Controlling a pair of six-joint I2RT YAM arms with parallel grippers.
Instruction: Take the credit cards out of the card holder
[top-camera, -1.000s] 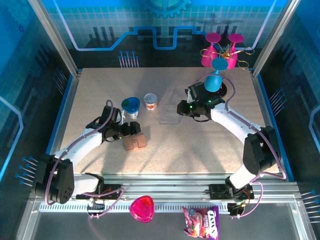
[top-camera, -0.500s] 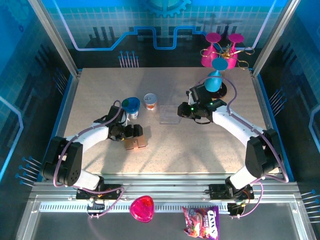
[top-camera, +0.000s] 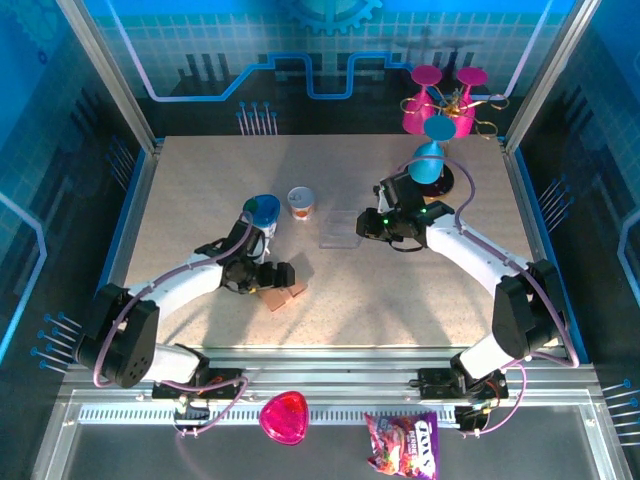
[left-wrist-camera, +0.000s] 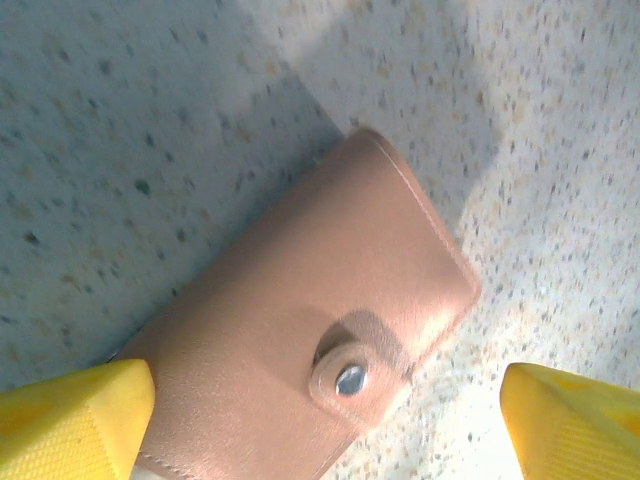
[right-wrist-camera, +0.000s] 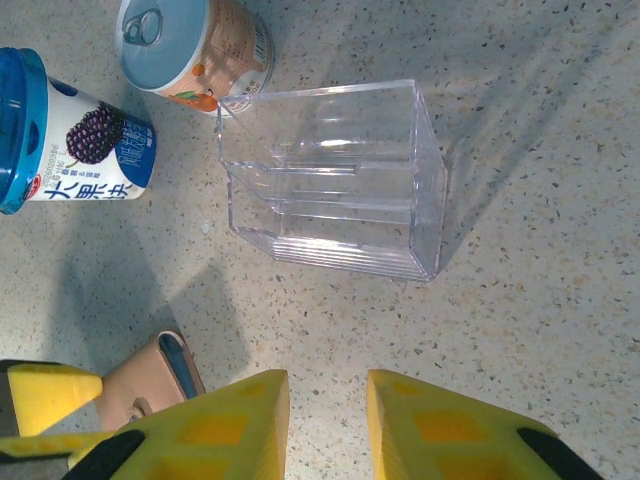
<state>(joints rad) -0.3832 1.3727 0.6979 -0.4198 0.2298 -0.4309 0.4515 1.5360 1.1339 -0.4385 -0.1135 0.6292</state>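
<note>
Hovering above one card holder (left-wrist-camera: 300, 340), left gripper (left-wrist-camera: 320, 420)

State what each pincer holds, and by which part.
Nothing is held. The left pincer hovers open above the card holder; the right pincer is empty.

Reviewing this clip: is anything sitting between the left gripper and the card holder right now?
Nothing visible stands between them. The left gripper is open, its fingers above the card holder, which lies folded shut on the table with its snap tab facing up.
</note>
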